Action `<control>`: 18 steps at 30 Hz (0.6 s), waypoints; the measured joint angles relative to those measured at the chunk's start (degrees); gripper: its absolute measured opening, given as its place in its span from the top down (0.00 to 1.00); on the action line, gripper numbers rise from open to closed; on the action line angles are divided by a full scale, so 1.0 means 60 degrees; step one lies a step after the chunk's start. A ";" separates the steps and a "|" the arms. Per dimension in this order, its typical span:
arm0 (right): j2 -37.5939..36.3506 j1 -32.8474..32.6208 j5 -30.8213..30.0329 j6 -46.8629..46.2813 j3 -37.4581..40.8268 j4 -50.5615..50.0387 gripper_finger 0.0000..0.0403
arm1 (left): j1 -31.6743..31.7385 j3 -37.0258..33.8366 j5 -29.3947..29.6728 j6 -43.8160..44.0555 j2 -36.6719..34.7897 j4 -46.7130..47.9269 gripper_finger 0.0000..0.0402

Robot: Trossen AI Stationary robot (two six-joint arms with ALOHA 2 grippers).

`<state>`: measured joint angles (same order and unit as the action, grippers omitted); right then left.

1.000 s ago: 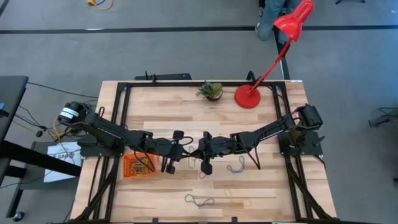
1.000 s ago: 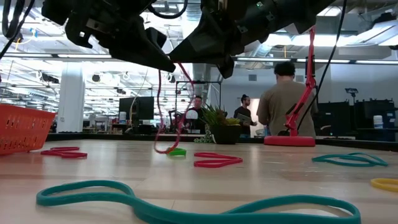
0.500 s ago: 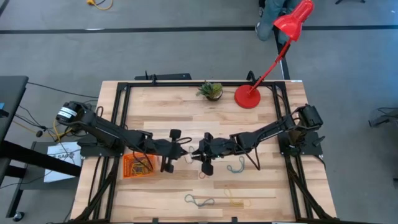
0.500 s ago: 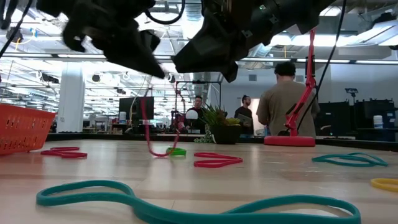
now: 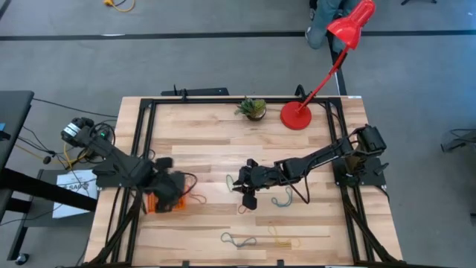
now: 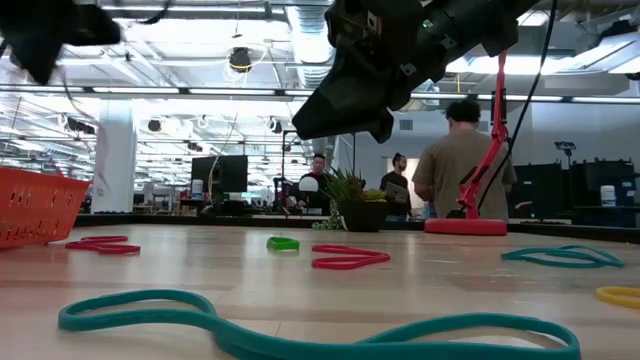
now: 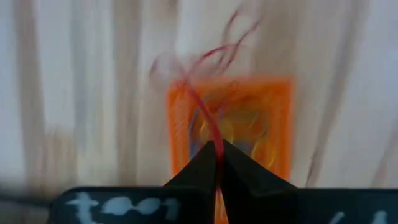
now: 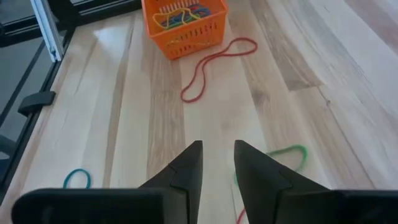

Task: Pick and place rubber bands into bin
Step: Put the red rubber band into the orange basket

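Take the bin [image 5: 165, 201] as your anchor: from above, your left gripper [image 5: 169, 187] sits right over it, hiding most of the orange tray near the table's left edge. Only the left wrist view tells you what it carries — its fingers are pressed together on a red rubber band [image 7: 198, 106] that dangles over the bin, though that picture is blurred. Your right gripper [image 5: 248, 186] hovers over mid-table, well to the right of the bin, fingers slightly apart with nothing between them. Its wrist view shows what the overhead cannot: coloured bands already heaped inside the bin [image 8: 185, 22]. A long red loop [image 8: 214, 65] lies on the wood just beside it. The low view adds a teal band [image 6: 300, 325] nearest the camera — and a person [image 6: 462, 165] standing beyond the table.
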<state>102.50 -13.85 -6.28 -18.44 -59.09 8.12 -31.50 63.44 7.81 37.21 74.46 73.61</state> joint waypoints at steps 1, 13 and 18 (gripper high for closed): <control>0.0000 0.0000 0.0000 0.0000 0.0000 -0.0002 0.79 | -0.0175 -0.0005 -0.0002 0.0558 0.0010 0.0506 1.00; 0.0000 0.0000 0.0000 -0.0020 0.0000 0.0004 0.79 | -0.1775 -0.1089 -0.0129 0.3352 0.0042 0.0199 0.96; 0.0000 0.0000 0.0001 -0.0169 0.0000 0.0044 0.79 | -0.1858 -0.1343 0.0324 0.3239 0.0047 -0.0355 0.88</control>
<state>102.50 -13.85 -6.28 -19.45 -59.09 8.38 -42.65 55.39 9.75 56.64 74.74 71.48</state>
